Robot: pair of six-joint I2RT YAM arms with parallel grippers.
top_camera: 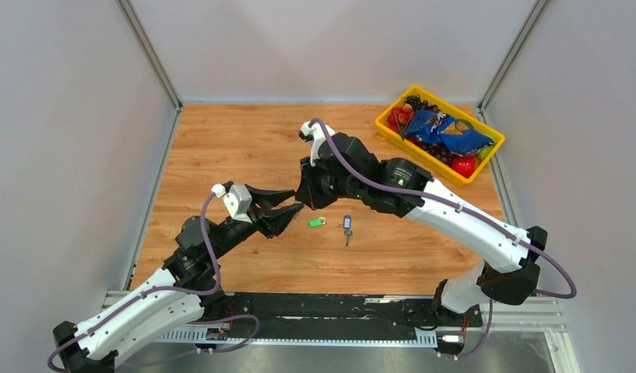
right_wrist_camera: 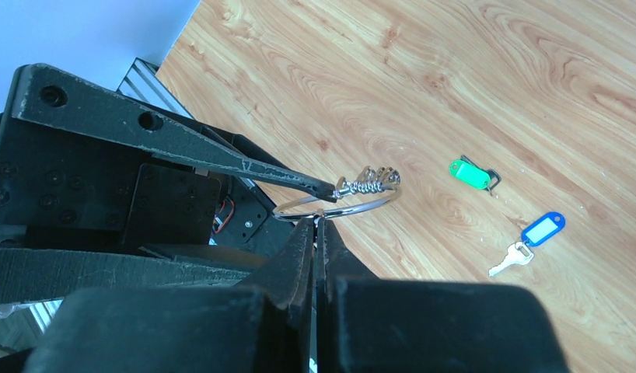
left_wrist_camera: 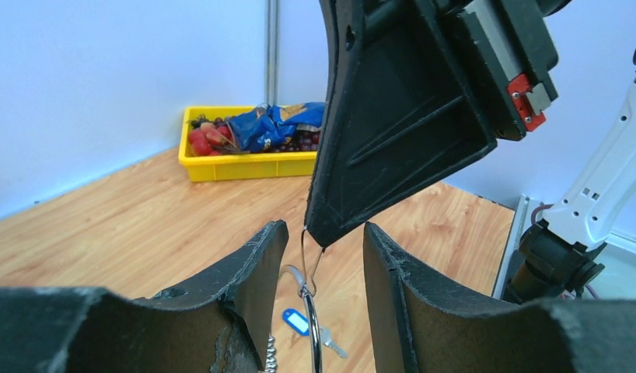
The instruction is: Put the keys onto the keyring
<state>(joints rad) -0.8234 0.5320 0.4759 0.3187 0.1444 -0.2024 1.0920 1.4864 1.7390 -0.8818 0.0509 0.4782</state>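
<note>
The chrome keyring hangs in the air between both grippers, with a short ball chain on it. My right gripper is shut on a thin wire loop of the keyring. My left gripper is open, with a finger on each side of the ring; one fingertip touches the chain. The green-tagged key and the blue-tagged key lie on the wooden table just right of the grippers. They also show in the right wrist view, green and blue. The plain dark key is hidden.
A yellow bin with fruit and a blue snack bag stands at the back right corner. Grey walls close the table on three sides. A metal rail runs along the near edge.
</note>
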